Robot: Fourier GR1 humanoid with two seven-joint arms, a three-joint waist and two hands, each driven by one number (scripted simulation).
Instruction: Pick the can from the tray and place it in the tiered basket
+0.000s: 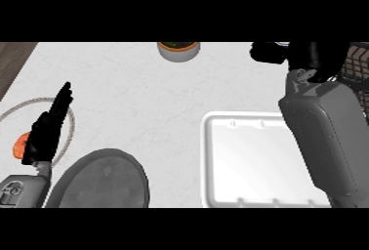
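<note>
One tray [207,161], one grey plate [104,180], one wire basket [358,61], one pot [178,51], one wire ring [32,101], one orange object [20,145]

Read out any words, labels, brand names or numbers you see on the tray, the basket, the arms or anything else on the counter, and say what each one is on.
No text in this view can be read.
white tray: plain, no label or number.
wire basket: no sign shows.
left forearm: a small pale marking, too blurred to read.
can: it does not show, so no label on it can be read.
</note>
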